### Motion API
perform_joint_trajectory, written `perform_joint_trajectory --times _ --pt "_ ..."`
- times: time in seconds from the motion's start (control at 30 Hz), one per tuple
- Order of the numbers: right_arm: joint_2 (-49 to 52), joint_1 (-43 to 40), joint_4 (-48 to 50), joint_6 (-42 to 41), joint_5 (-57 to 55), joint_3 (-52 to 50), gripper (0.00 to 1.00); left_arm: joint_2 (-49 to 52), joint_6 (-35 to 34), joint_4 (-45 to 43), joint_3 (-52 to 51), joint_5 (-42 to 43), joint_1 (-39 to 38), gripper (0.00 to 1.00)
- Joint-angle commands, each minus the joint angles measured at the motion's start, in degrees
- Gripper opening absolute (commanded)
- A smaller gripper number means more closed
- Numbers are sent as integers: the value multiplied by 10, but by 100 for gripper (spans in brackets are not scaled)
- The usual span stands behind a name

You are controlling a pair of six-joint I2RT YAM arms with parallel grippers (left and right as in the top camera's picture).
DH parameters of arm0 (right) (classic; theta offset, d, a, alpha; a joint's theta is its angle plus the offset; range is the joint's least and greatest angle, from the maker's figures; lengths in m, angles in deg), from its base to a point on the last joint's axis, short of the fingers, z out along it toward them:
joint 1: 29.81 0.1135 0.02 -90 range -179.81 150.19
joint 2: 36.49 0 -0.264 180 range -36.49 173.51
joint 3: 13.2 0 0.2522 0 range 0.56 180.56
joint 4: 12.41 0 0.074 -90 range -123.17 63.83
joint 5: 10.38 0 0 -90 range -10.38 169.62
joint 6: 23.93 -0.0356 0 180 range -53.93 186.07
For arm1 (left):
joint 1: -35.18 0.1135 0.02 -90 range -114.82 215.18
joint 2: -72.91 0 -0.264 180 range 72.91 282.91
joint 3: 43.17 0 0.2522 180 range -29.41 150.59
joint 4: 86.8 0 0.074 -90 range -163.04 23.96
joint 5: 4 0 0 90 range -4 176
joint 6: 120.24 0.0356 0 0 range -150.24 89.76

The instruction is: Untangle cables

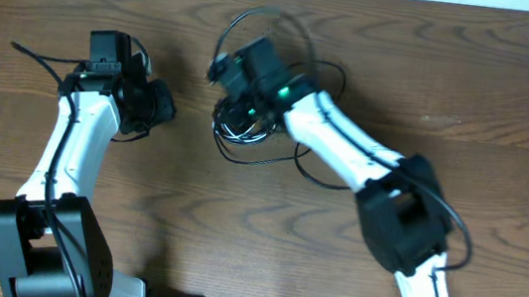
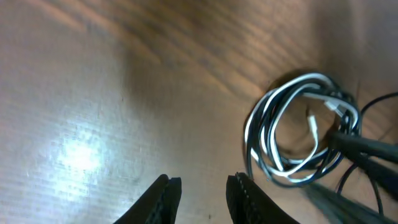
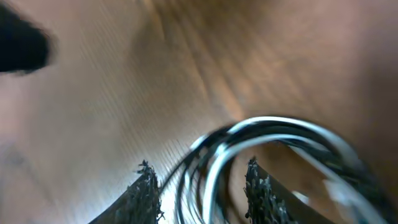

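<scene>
Roughly at mid-table, towards the far edge, find the cables (image 1: 245,126): black strands plus a white one wound into a tight, near-round coil, with thin black loops straying out over the table (image 1: 472,82) on the far side and to the right. No true long axis in the coil itself; only in the stray loops, fanning out to the right. Directly above the coil, and plainly the nearer of the two, see the right tool (image 1: 237,100), pointing down into the bundle. Seen from the right wrist: parted to a middling gap, straddling several strands (image 3: 273,127) running up between the tips, seemingly without a pinch, though too blurred to rule out light contact. Off to the coil's left, near but apart from it, note the left tool (image 1: 165,107), turned towards the bundle. Seen from the left wrist: a narrow gap, bare wood between the tips, nothing held, the coil (image 2: 260,134) lying ahead and to the right. Judging from this, calls for a grasp by the right side first, then a short reach rightward by the left to take an opposing strand.
</scene>
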State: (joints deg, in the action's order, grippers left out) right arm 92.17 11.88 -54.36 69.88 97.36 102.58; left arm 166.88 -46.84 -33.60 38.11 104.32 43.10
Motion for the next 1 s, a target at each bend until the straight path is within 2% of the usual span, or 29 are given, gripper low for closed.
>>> perform_joint_trajectory --times 0.0,0.1,0.23,0.27,0.3,0.33,0.37,0.43,0.5,0.57,0.6,0.63,0.7,0.87,0.97 --pt "44 12 21 -78 -69 2 37 3 -7 22 2 7 0 33" --pt "74 17 60 -178 -122 2 36 3 -7 42 2 7 0 33" --pt "95 15 83 -270 -122 2 35 3 -7 51 2 7 0 33" --pt "99 15 84 -282 -122 2 32 3 -7 51 2 7 0 33" --pt "101 15 79 -296 -118 2 7 3 -7 51 2 6 0 33" --pt "101 15 71 -295 -111 2 1 3 -7 51 2 5 0 33" --pt "100 15 61 -294 -109 2 1 3 -7 51 2 5 0 33" --pt "92 15 35 -280 -103 2 1 3 -7 51 2 5 0 33" --pt "82 14 20 -228 -75 2 1 3 -7 49 2 5 0 33" --pt "67 10 0 -144 -21 2 1 3 -7 45 2 5 0 33" --pt "51 4 -33 -64 34 2 1 3 -7 40 2 5 0 33" --pt "43 -1 -56 -35 53 2 1 3 -7 38 2 5 0 33" --pt "31 -10 -94 -17 54 2 24 3 -7 36 2 5 0 33" --pt "25 -36 -120 -16 74 2 38 3 -7 31 2 5 0 33" --pt "25 -41 -102 -36 84 2 41 3 -7 31 2 5 0 33"
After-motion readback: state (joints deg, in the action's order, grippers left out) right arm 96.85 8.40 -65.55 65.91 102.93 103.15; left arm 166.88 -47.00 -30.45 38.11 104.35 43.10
